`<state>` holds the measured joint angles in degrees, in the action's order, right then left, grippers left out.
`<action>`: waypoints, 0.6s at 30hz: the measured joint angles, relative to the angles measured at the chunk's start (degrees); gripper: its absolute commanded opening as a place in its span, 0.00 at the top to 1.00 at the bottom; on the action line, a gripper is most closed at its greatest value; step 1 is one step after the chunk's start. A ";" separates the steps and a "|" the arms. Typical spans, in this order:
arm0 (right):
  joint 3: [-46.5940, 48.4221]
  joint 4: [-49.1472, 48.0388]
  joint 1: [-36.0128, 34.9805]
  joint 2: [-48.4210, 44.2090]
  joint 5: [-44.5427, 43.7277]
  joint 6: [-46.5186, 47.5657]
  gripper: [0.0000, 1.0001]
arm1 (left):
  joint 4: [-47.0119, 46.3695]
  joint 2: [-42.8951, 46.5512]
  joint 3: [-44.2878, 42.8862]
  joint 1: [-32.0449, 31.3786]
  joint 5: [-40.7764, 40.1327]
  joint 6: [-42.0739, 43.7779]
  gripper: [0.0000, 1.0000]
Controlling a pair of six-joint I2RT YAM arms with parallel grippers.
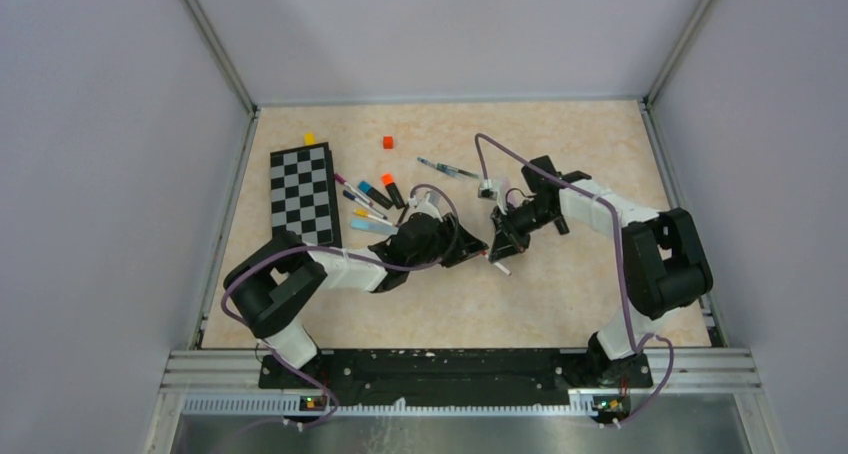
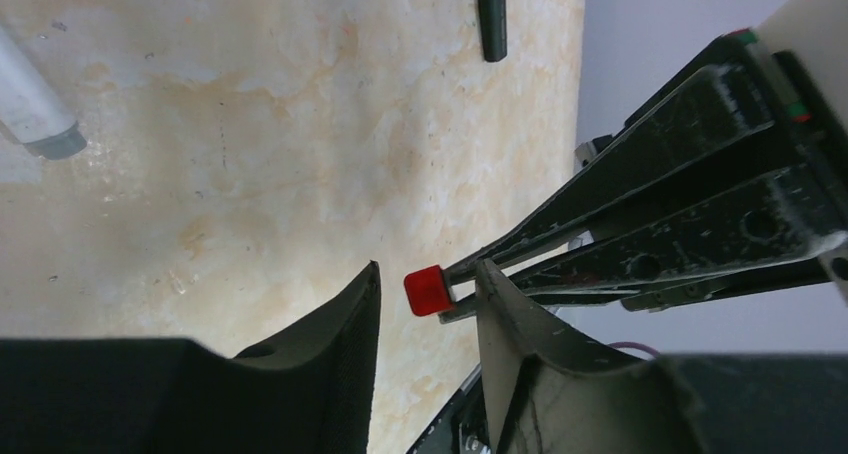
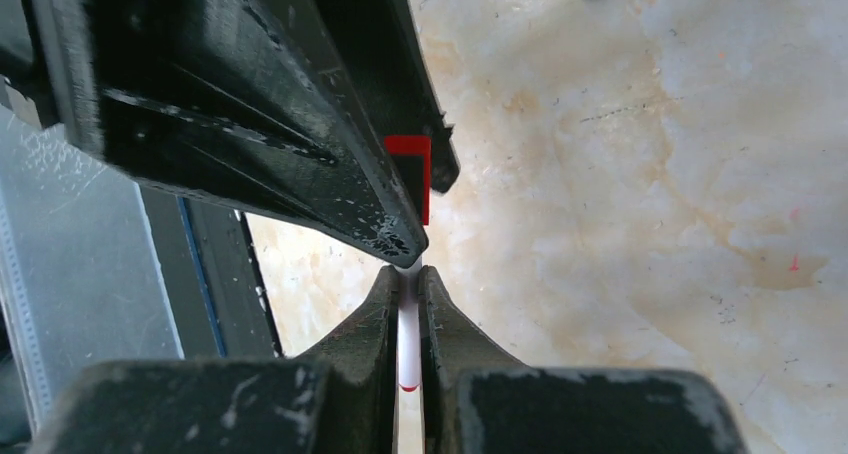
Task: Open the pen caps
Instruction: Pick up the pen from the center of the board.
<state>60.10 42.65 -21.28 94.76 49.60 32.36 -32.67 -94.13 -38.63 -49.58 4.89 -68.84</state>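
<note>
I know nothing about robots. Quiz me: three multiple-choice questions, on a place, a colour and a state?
1. Where on the table does the checkerboard lie? A left side B right side C centre
2. What colour is the cap on the held pen? A blue B red C yellow
3. The right tool is: A wide open B out of sight C shut on the pen
Answers: 1 A: it lies far left. 2 B: red shows in both wrist views. 3 C: its fingers pinch the white barrel.

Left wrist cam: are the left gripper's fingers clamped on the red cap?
No: the red cap sits between the fingers of the left gripper with a gap on each side, neither finger touching it.
</note>
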 measured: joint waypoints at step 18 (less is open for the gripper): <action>0.00 -1.75 -0.37 -0.74 -1.51 -0.72 0.60 | -0.46 -1.29 -1.27 -1.53 -1.38 0.37 1.00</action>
<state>60.10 40.91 -21.65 94.02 48.10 31.64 -33.12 -95.42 -39.90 -51.11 3.51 -68.47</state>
